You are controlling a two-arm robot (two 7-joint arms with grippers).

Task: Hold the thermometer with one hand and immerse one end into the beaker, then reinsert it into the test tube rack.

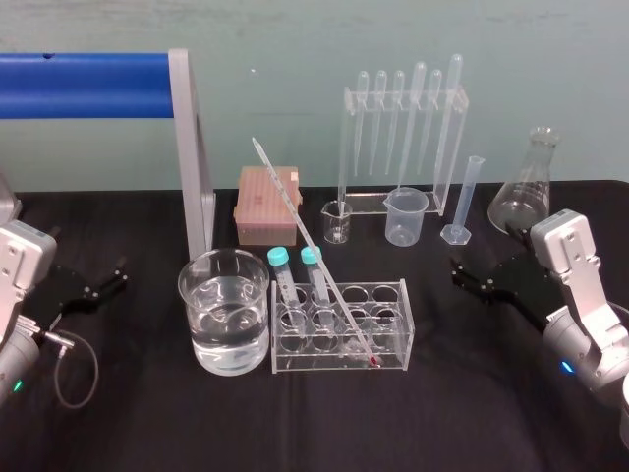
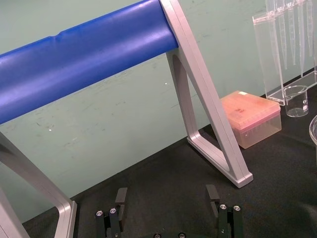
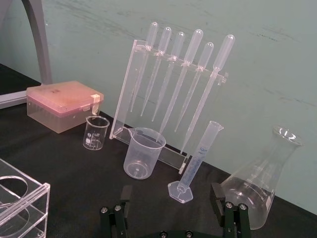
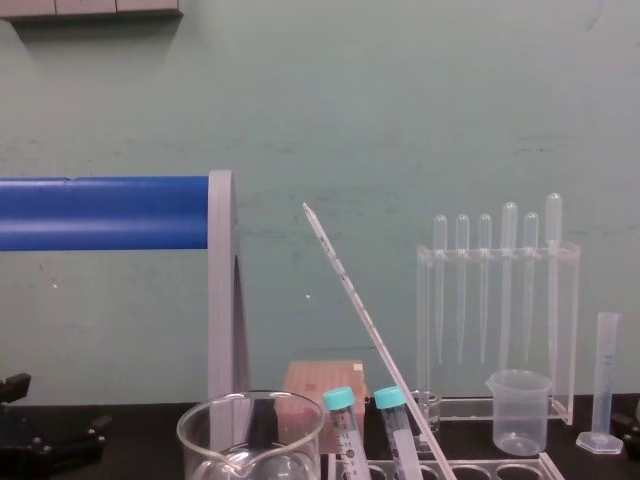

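Black cloth covers the table before a pale green wall. From the head, a thin clear glass thermometer with a red tip stands in the low clear test tube rack, leaning toward eleven o'clock. The wide glass beaker of water sits just beside the rack, at its nine o'clock. The black left gripper rests at the beaker's nine o'clock and the black right gripper at the rack's three o'clock, both apart from the glassware.

At the left wrist, the left gripper is released and empty, facing a blue-barred grey frame.

At the right wrist, the right gripper is also released and empty, facing a translucent plastic beaker.

From the chest, the thermometer slants above two teal-capped tubes, with the beaker at its seven o'clock.
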